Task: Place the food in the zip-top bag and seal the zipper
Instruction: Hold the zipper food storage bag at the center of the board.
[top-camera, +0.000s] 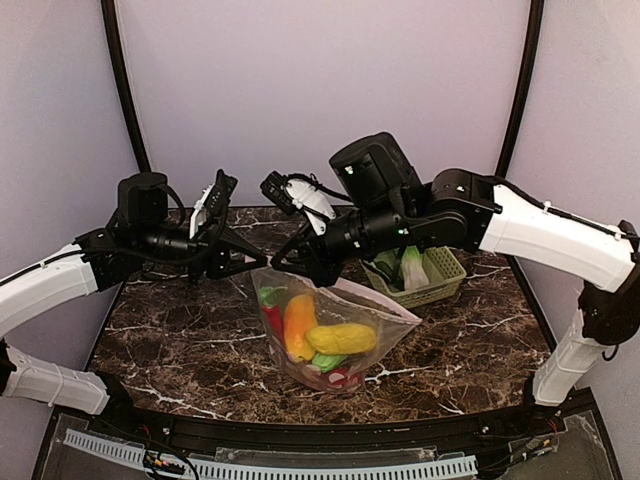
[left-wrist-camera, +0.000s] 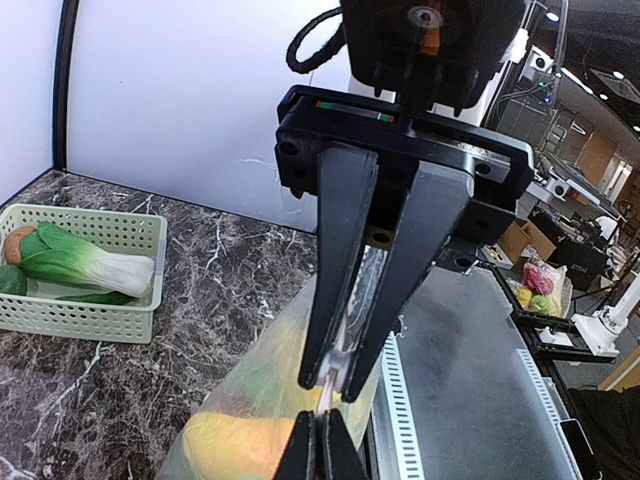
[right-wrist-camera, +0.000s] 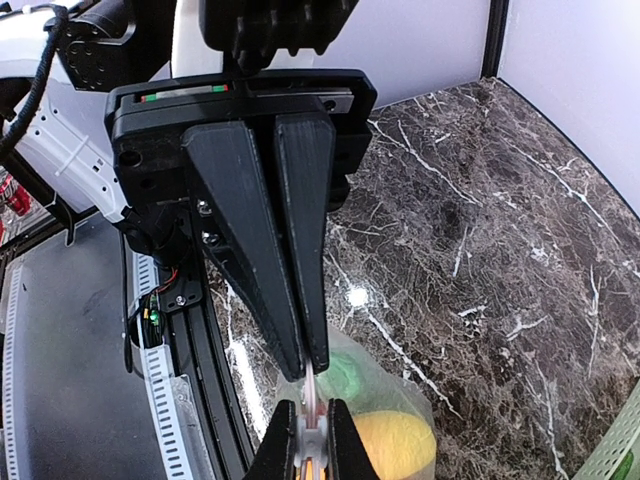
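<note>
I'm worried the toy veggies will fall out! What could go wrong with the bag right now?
1. The left gripper and right gripper pinch only the thin zipper. The loaded bag might slip free and spill.
2. The bok choy lies in the basket, so sealing now would probably leave food outside.

Food (top-camera: 318, 335) in bag (top-camera: 392, 318), basket (top-camera: 432, 293) behind, rightward

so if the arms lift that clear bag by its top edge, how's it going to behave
Probably floppy: the bag droops away from the left gripper and right gripper pinching its top edge. Likely bottom-heavy, since the toy food is piled low, so it may swing. The thin plastic looks slick and could slip free.
</note>
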